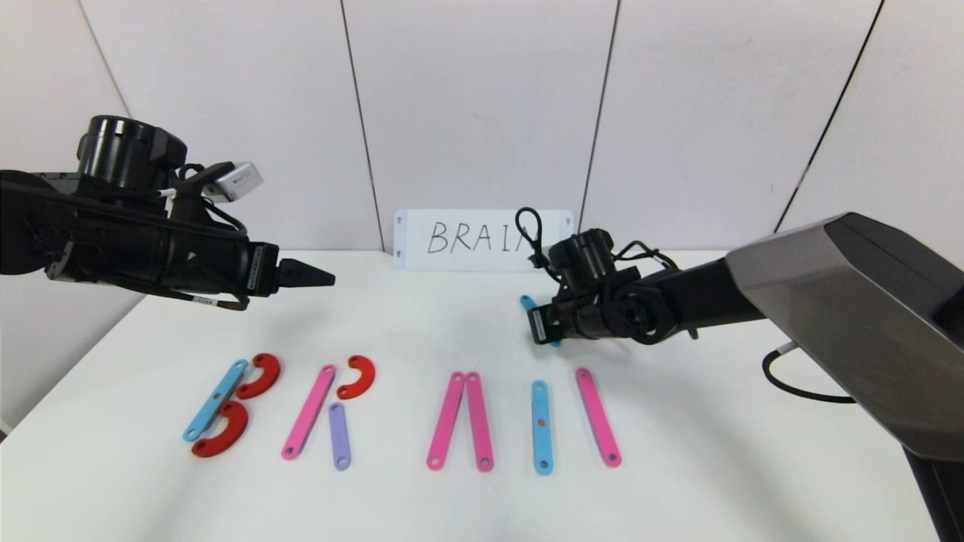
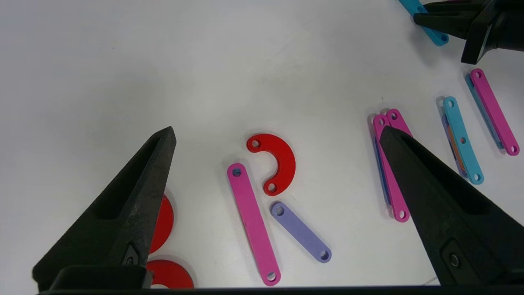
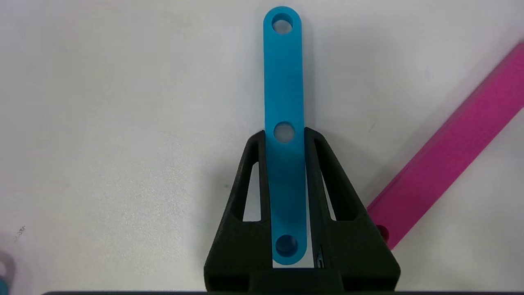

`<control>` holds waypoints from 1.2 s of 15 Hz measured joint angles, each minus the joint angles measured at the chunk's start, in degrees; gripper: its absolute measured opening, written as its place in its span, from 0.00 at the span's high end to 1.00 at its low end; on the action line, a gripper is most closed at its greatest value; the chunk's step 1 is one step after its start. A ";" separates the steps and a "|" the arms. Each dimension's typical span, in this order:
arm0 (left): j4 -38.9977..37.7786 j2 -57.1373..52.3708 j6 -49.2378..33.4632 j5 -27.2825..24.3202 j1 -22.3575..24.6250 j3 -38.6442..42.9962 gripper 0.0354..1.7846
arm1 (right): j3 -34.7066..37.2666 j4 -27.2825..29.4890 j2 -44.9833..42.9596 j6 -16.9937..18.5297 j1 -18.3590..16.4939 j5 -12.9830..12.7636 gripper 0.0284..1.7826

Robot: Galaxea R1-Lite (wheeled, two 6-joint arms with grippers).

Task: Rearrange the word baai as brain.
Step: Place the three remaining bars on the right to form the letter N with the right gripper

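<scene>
Blue bar (image 3: 284, 82) between right hand (image 3: 284, 135) fingers

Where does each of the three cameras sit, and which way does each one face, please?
Head view: from the head, forward and down at the table; both arms show.
Left wrist view: on the left arm, down between the open left gripper fingers at the R's pink bar.
Right wrist view: on the right arm, down at the blue bar the right gripper grips.
Shared: that blue bar shows in the left wrist view too.
</scene>
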 joint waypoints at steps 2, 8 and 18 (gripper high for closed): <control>0.02 0.00 0.00 0.00 0.00 0.00 0.03 | 1.51 0.02 -2.76 -0.09 -0.05 0.00 0.86; 0.00 0.22 -0.02 0.00 0.00 -0.02 0.03 | 20.89 -2.21 -18.49 -0.41 -1.32 2.43 0.86; 0.00 0.76 0.00 0.11 -0.41 0.11 0.03 | 50.07 -19.70 -28.86 -10.40 -7.77 12.08 0.86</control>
